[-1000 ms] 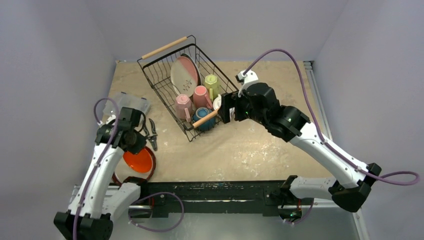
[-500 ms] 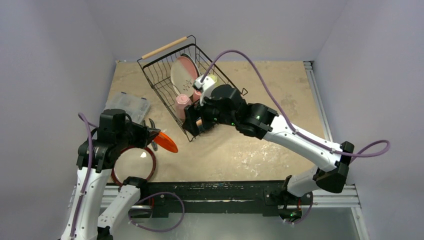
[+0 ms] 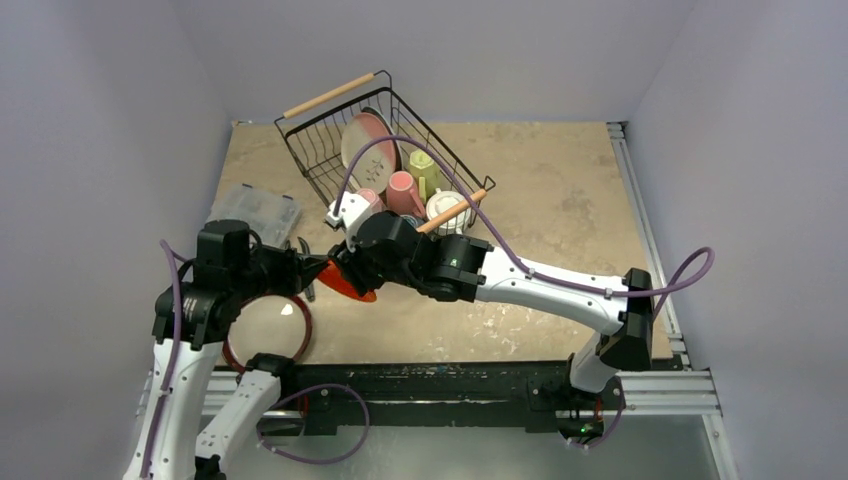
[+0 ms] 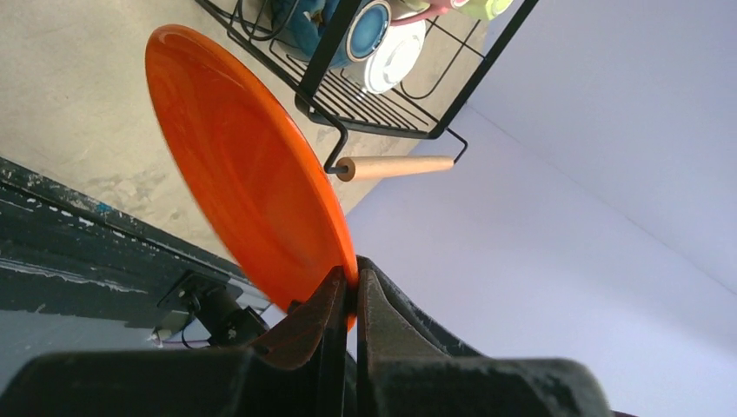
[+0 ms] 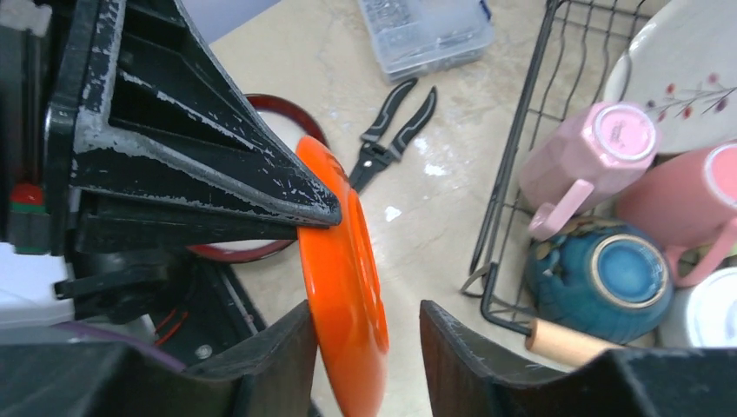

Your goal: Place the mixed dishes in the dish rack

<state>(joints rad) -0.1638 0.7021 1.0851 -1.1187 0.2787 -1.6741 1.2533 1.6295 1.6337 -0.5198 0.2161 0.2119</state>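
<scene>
My left gripper is shut on the rim of the orange plate and holds it on edge above the table; the wrist view shows the pinch on the plate. My right gripper is open, with its fingers on either side of the plate; the left finger is at the plate's face and the right one is apart. The dish rack stands behind, holding a pink-white plate, pink mugs, a yellow-green mug, a white cup and a teal bowl.
A dark red-rimmed plate lies on the table at the near left, under my left arm. Black pliers and a clear plastic box lie left of the rack. The rack's near wooden handle is just behind my right wrist.
My left gripper lifted the orange plate off the red-rimmed plate and tilted it on edge. My right arm swung left from the rack, and its open fingers now straddle the plate.
</scene>
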